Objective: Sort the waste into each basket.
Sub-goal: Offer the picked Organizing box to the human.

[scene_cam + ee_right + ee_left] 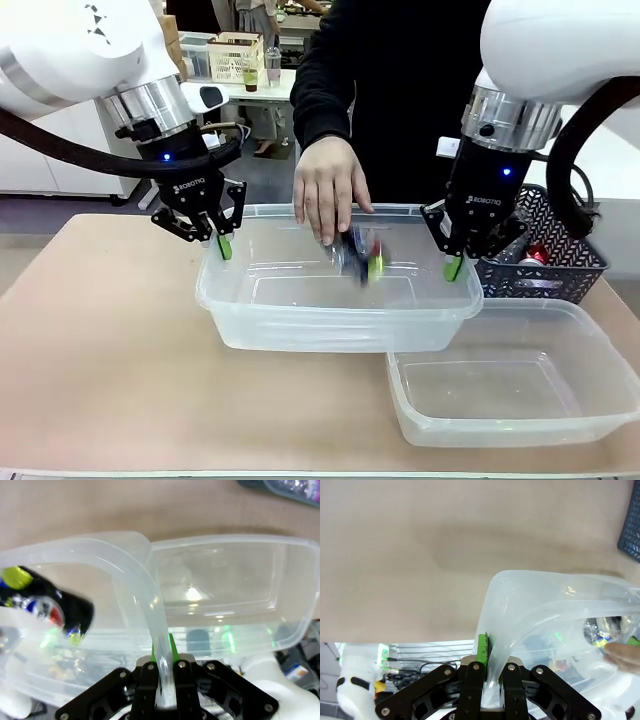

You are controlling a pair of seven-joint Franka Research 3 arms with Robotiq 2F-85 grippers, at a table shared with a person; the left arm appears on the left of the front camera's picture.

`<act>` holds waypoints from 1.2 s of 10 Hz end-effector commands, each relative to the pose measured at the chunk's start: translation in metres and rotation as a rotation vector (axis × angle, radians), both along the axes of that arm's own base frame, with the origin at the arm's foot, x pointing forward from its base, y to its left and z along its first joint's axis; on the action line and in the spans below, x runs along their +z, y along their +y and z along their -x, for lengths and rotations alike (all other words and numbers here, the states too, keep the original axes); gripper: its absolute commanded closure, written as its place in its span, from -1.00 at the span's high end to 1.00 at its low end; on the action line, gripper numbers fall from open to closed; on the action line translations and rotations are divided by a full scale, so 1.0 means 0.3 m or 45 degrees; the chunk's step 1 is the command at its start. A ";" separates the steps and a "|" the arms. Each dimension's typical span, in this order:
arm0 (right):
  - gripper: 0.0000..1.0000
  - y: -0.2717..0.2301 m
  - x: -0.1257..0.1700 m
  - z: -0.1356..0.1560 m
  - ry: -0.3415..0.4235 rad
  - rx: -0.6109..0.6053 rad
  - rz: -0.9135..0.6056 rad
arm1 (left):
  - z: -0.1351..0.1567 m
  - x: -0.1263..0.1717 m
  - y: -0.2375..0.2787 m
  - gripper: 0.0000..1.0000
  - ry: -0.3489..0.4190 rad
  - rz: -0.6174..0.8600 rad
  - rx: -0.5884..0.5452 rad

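Note:
A large clear basket (300, 335) is held up above mid-table with both grippers on its rim. My left gripper (222, 243) is shut on the rim at the left end, and my right gripper (455, 265) is shut on the rim at the right end. The left wrist view shows the left gripper (490, 655) pinching the curved rim (520, 580). In the right wrist view, the right gripper (162, 660) clamps the rim (125, 560). A person's hand (328, 190) hovers over this basket, with a blurred dark Pepsi can just below it, inside the basket (45, 607).
A second, smaller clear basket (500, 436) lies at the front right, nothing in it (295, 620). A dark lattice basket (560, 270) with a red can (535, 253) stands behind my right gripper. Bare tabletop lies to the left and front.

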State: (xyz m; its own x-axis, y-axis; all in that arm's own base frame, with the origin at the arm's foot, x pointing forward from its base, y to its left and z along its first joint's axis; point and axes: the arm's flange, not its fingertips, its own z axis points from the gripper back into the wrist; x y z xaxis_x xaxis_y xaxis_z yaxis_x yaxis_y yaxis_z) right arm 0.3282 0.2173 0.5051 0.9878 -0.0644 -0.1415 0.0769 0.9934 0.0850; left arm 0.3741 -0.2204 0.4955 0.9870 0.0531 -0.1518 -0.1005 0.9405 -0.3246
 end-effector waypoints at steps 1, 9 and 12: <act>-0.93 -0.001 0.013 0.001 0.012 0.015 0.013 | -0.001 0.019 0.002 -0.89 0.000 0.039 0.034; -0.93 -0.001 0.013 0.001 0.012 0.015 0.013 | -0.001 0.019 0.002 -0.89 0.000 0.039 0.034; -0.93 -0.001 0.013 0.001 0.012 0.015 0.013 | -0.001 0.019 0.002 -0.89 0.000 0.039 0.034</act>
